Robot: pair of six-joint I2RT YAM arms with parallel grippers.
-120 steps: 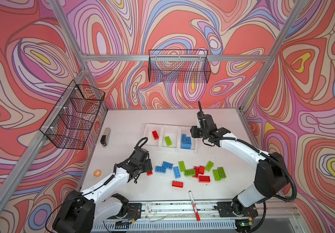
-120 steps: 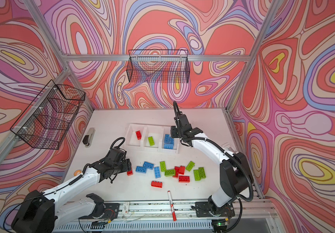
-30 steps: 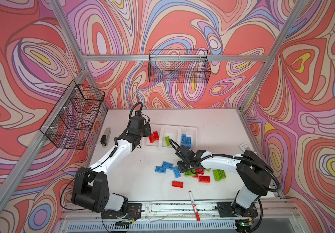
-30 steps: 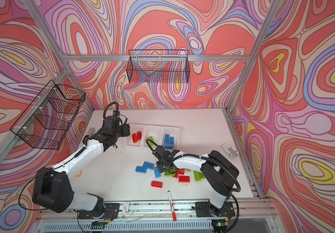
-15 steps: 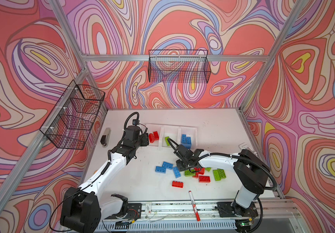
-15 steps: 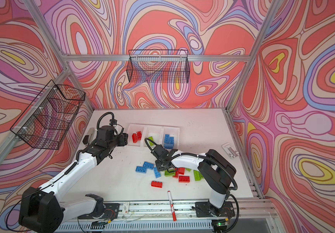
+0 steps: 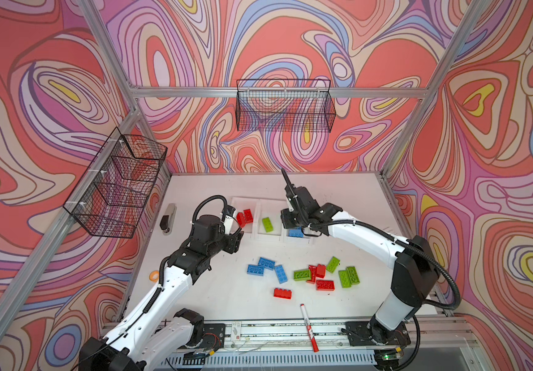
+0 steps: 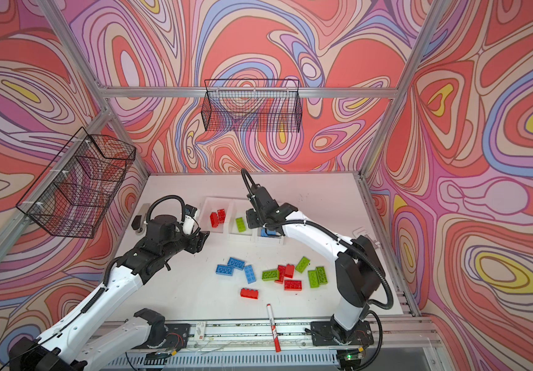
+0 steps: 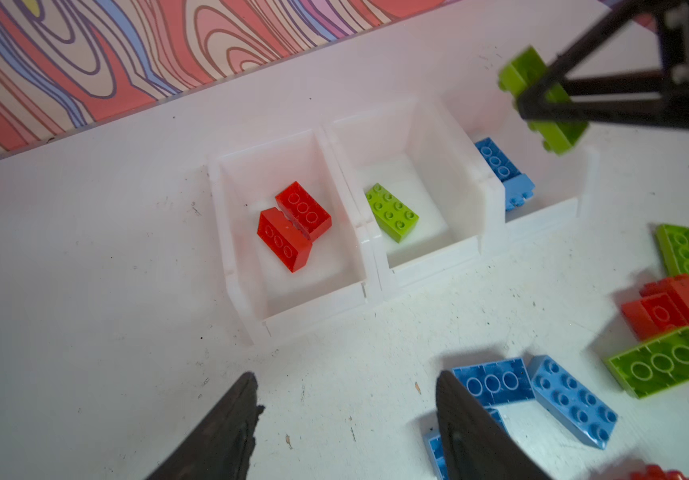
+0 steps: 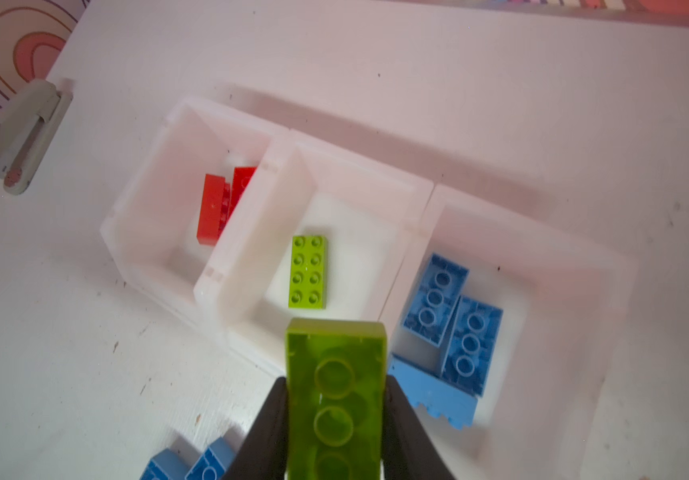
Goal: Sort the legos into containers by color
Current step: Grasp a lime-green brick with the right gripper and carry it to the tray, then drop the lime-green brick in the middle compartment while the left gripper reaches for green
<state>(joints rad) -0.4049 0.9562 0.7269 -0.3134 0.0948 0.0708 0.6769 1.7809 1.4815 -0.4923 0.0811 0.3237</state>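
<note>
The containers (image 7: 259,214) are three joined white bins at mid-table. In the wrist views the left bin (image 9: 247,266) holds two red legos (image 9: 292,224), the middle bin (image 10: 251,232) one lime lego (image 10: 308,272), and the right bin blue legos (image 10: 450,316). My right gripper (image 10: 334,399) is shut on a lime green lego (image 10: 336,374), hovering over the near edge between the middle and right bins. The left wrist view also shows this lego (image 9: 542,99). My left gripper (image 9: 344,386) is open and empty above the table, in front of the left bin. Loose blue (image 7: 265,263), green (image 7: 302,275) and red legos (image 7: 324,285) lie nearer the front.
A red-and-white marker pen (image 7: 308,327) lies at the front edge. A grey stapler-like object (image 7: 168,219) and an orange ring (image 7: 154,275) sit at the left. Black wire baskets hang on the left wall (image 7: 115,186) and the back wall (image 7: 286,110).
My right gripper closed on a green lego in the pile and carried it up and back over the bins. My left arm pulled back from the left bin toward the front.
</note>
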